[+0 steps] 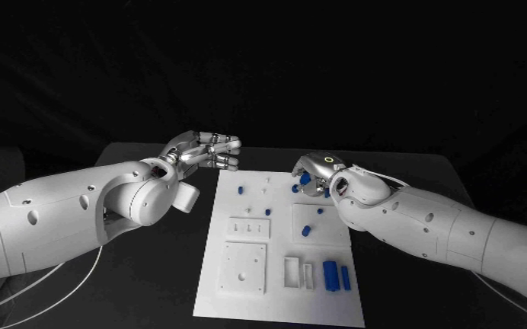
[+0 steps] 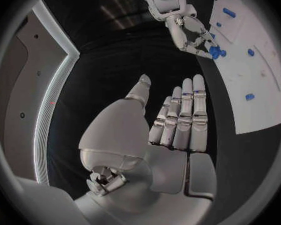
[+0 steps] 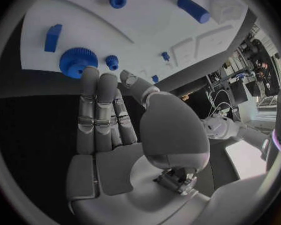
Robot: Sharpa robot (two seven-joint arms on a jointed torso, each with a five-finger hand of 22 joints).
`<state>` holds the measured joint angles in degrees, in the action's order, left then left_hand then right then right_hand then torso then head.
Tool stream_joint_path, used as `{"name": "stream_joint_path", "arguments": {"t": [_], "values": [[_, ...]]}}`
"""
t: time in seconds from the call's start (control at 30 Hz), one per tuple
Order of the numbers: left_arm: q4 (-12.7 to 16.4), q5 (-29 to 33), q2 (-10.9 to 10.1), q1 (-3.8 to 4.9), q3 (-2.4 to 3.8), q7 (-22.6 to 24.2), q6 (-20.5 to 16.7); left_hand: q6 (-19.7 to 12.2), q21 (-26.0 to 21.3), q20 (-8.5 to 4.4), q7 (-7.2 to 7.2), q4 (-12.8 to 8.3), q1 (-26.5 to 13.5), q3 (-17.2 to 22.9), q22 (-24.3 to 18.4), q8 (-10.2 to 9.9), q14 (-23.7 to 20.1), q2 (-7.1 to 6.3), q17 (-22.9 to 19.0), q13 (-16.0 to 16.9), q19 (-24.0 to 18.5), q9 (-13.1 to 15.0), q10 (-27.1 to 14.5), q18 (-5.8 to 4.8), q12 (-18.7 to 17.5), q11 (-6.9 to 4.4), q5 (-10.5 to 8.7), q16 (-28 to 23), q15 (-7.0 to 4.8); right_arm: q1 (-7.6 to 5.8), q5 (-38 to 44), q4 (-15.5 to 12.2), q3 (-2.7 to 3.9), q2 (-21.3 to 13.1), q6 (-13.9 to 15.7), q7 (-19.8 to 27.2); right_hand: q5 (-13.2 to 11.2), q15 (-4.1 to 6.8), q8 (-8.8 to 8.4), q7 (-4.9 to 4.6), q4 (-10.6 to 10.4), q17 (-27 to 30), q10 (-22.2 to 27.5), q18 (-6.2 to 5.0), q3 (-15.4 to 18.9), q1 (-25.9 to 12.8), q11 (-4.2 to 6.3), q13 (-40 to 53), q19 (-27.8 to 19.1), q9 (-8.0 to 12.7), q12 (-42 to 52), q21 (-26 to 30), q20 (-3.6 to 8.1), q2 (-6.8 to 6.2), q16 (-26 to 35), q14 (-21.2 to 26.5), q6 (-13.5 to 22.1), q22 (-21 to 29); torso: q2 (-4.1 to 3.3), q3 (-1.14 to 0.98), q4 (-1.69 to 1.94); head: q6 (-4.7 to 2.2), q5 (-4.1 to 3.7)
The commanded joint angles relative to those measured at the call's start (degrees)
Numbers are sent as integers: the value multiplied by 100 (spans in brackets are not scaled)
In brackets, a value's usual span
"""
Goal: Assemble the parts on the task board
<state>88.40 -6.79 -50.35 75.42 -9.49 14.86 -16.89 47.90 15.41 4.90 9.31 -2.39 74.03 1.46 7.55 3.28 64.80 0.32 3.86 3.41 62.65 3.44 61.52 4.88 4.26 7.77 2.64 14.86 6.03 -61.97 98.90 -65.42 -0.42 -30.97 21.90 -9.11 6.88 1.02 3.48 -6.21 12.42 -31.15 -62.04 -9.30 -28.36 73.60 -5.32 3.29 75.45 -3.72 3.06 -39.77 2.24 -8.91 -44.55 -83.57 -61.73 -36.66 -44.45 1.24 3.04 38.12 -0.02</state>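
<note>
Right hand (image 1: 313,173) hovers at the task board's (image 1: 280,298) far edge, fingers (image 3: 93,105) pressed together, tips at a blue gear (image 3: 78,61), not gripping. Left hand (image 1: 206,151) off the board, fingers (image 2: 184,117) together, holding nothing. No readable writing.

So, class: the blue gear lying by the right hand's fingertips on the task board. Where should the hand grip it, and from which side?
Probably by its toothed rim, from above. The blue gear lies flat on the task board, so only its top and edge are exposed. The right hand has its fingertips at the gear's rim; thumb and a finger could pinch opposite edges.
</note>
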Motion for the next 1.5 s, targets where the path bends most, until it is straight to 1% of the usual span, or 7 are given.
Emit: {"name": "stream_joint_path", "arguments": {"t": [0.03, 0.2, 0.43, 0.83, 1.1, 1.27, 1.5], "values": [[27, -65, -10, 6, 6, 61, 151, 36, 30, 2, 10, -19, 9, -39, 2, 14, -16, 62, -5, 2, -41, 7, -32, 48, -27, 37, 30, -41, 7, 4, 347, -7, -14, 24, 73, -254, 23, 3, 8, -1, -6, 24, -76, 8, -76, -2, -3, 5, 65, -1, 22, 67, -5, -59, -59, 42, -53, -117, -42, -7, 7, -14, 2], [30, -84, -6, 11, 9, 58, 158, 34, 34, 4, 12, -28, 9, -47, 2, 14, -14, 64, -5, 2, -43, 8, -52, 51, -24, 42, 30, -48, 9, 5, 414, 24, -39, 61, 31, -310, -34, -2, 8, -4, -27, 61, -115, -2, -232, -21, -5, 5, 97, -1, 23, 160, -10, -89, -131, 62, -86, -323, -78, -6, 19, -23, -8], [2, -95, 23, 12, 10, 52, 164, 32, 39, 8, 14, -38, 3, -55, 0, 13, -9, 72, -4, 2, -47, 7, -91, 55, -25, 52, 30, -55, 13, 7, 473, 51, -85, 92, -59, -353, -38, 2, 9, -8, -16, 87, -153, 2, -349, -42, 2, 4, 129, -2, 22, 249, -5, -97, -184, 63, -119, -515, -136, 10, 26, -44, -26], [-3, -97, 32, 12, 11, 46, 166, 41, 46, 11, 15, -49, 1, -57, -1, 14, -5, 73, -4, 2, -48, 8, -132, 60, -26, 61, 30, -58, 16, 24, 524, 94, -117, 127, -129, -365, -32, -10, 10, -9, -17, 163, -231, 36, -482, -77, 15, 4, 180, -3, 22, 505, -12, -99, -249, 70, -189, -951, -186, 9, 31, -49, -11], [2, -98, 28, 13, 11, 40, 172, 42, 48, 14, 16, -52, -2, -58, -3, 14, -7, 72, -4, 2, -51, 8, -146, 61, -24, 66, 31, -60, 18, 37, 550, 126, -131, 152, -96, -370, -114, -8, 11, -15, -62, 155, -358, 56, -770, -114, 39, 3, 180, -7, 20, 546, -8, -101, -319, 72, -285, -1195, -205, 5, 30, -49, 0], [2, -98, 29, 13, 11, 36, 177, 42, 48, 14, 16, -52, -2, -58, -3, 14, -7, 72, -4, 2, -51, 8, -146, 61, -24, 66, 31, -60, 18, 41, 553, 136, -136, 165, -91, -363, -162, 11, 14, -14, -94, 148, -499, 69, -892, -132, 73, 6, 176, -12, 21, 567, 10, -84, -352, 79, -372, -1328, -217, 7, 29, -56, 4], [-12, -98, 37, 13, 11, 28, 188, 49, 53, 16, 22, -51, -6, -55, -5, 15, -6, 73, -4, 2, -54, 8, -162, 64, -21, 69, 30, -61, 19, 44, 554, 134, -138, 174, 86, -354, -285, 77, 30, 38, -96, 141, -949, 110, -975, -38, 193, 15, 145, -55, 22, 533, 66, 45, -364, 86, -674, -1480, -229, 6, 23, -61, 5]]}}
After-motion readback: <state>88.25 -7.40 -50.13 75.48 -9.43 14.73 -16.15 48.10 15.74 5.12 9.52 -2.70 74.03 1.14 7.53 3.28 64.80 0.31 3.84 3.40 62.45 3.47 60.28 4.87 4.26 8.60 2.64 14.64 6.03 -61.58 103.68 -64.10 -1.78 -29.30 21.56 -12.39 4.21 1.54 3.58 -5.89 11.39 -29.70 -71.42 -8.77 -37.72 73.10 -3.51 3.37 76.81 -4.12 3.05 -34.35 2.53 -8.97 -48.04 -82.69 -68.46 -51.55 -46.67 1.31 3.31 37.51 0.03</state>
